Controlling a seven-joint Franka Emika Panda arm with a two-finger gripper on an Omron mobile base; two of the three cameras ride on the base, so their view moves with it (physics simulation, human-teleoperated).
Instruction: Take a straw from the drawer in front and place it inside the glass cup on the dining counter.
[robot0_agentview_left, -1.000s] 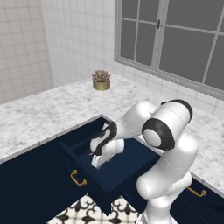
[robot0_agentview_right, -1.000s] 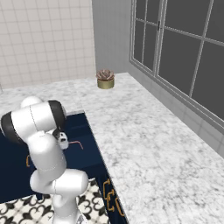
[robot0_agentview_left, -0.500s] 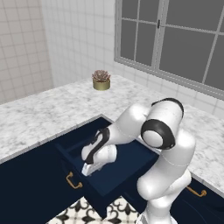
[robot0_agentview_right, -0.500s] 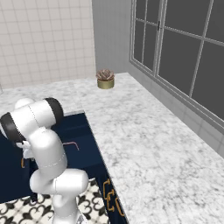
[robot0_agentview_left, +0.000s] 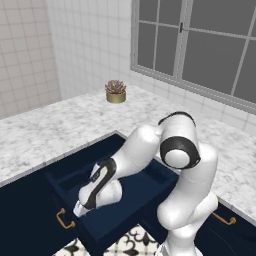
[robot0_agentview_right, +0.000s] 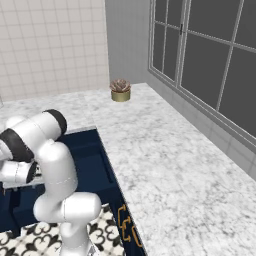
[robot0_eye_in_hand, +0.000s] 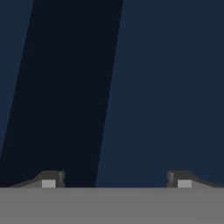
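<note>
the jaws (robot0_eye_in_hand: 116, 183) stand wide apart, holding nothing, low inside the open drawer (robot0_agentview_left: 70, 176). the straw cannot be made out among the navy surfaces. the arm should locate it first, then centre both fingertips (robot0_eye_in_hand: 49, 180) across it before closing.

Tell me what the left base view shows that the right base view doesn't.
Left base view: the front of the open drawer with its brass handle, and the arm bending down into it. Right base view: much more of the marble worktop stretching beneath the window. Both: the potted succulent, the tiled wall and the patterned floor.
</note>
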